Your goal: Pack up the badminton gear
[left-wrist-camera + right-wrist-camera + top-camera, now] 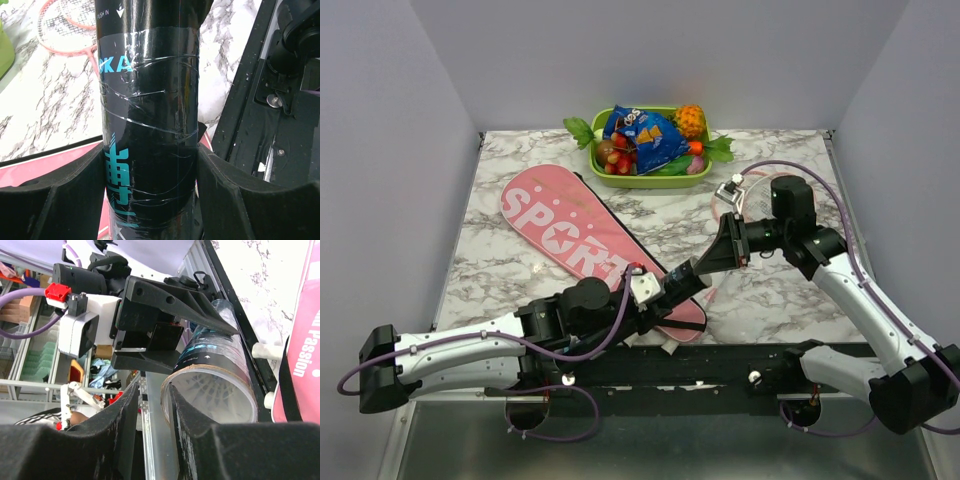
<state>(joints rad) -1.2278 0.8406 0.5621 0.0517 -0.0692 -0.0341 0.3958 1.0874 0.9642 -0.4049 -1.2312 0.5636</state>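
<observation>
Left gripper (pixel 150 165) clamps black tube (pixel 150 75) by front edge of table (pixel 50 115).

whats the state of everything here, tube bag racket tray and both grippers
left gripper, shut on the black tube
right gripper, open, jaws astride the tube's rim
black tube, end at the right gripper uncapped
pink bag, lying flat on the table
racket, loose on the table, unpacked
green tray, full
</observation>
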